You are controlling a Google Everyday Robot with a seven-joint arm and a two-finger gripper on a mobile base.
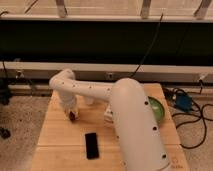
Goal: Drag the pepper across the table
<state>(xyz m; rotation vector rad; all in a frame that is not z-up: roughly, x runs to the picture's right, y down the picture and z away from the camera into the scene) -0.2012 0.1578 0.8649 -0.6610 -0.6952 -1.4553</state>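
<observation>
- White arm [135, 125] fills the lower right.
- Black phone [91, 145] lies on the table [55, 135], lower centre.
- Jaws are at the pepper [73, 116], centre left; open or closed, I cannot tell.

Table [55, 137]: pale wood planks, roughly square, on speckled grey floor [20, 120]. Black phone [91, 145] lying flat, front centre-left. Pepper [73, 117], tiny and dark red, sits left-rear, well apart from phone. Gripper [72, 113] down right at pepper; contact unclear. Green bowl [157, 110] on right side, half hidden by arm. Small white item [107, 116] mid-table, can't identify.
</observation>
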